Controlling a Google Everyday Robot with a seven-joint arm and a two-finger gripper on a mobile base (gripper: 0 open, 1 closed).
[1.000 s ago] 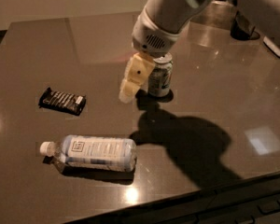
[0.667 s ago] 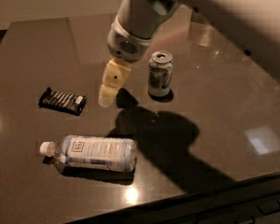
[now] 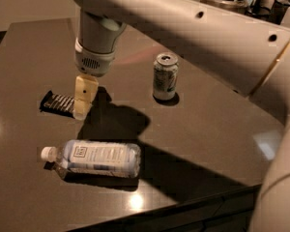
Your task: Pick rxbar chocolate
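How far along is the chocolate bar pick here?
Approach looks done: the pincer hangs over one end of the flat black-wrapped snack bar. In hand: lining up on it. Left: grasp and lift; the bar lies flat on the dark table.

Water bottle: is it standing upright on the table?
No: the water bottle lies on its side, in front of the gripper, which hangs at the snack bar's right end.
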